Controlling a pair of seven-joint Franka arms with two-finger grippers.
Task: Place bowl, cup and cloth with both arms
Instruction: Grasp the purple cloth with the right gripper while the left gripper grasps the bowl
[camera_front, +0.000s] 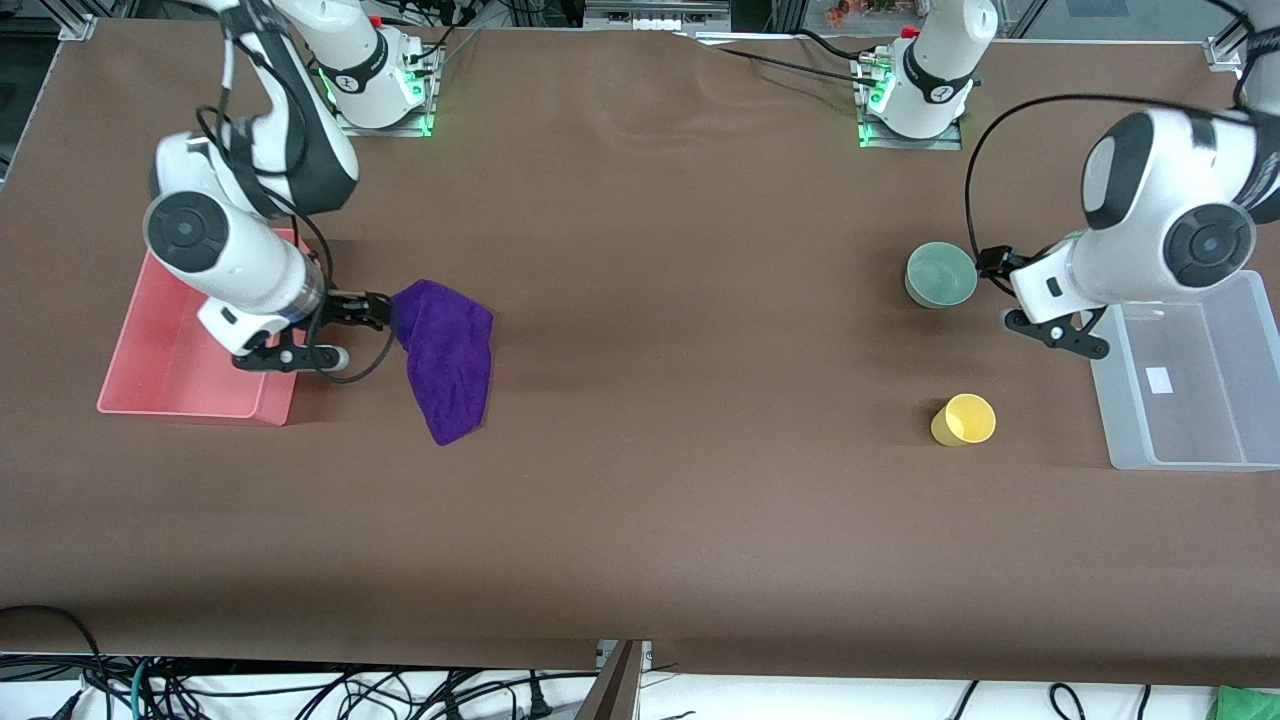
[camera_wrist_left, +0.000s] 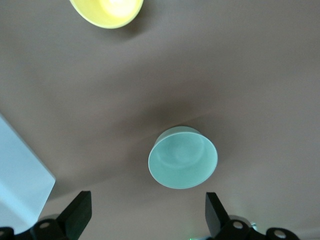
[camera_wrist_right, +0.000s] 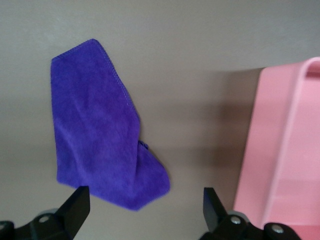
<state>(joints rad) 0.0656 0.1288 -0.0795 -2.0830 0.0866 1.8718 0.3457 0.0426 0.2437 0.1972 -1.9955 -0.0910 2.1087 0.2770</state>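
Front view: you're hovering both spread-jawed grippers, right gripper (camera_front: 383, 310) beside fuzzy purple cloth (camera_front: 447, 355) mid-left, left gripper (camera_front: 985, 262) beside smooth round sage bowl (camera_front: 940, 275) mid-right.

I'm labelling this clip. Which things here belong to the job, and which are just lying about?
Job:
- bowl
- cup
- cloth
- left gripper, open over the bowl
- right gripper, open over the cloth

Lying about, maybe destinations:
- pink bin
- clear bin
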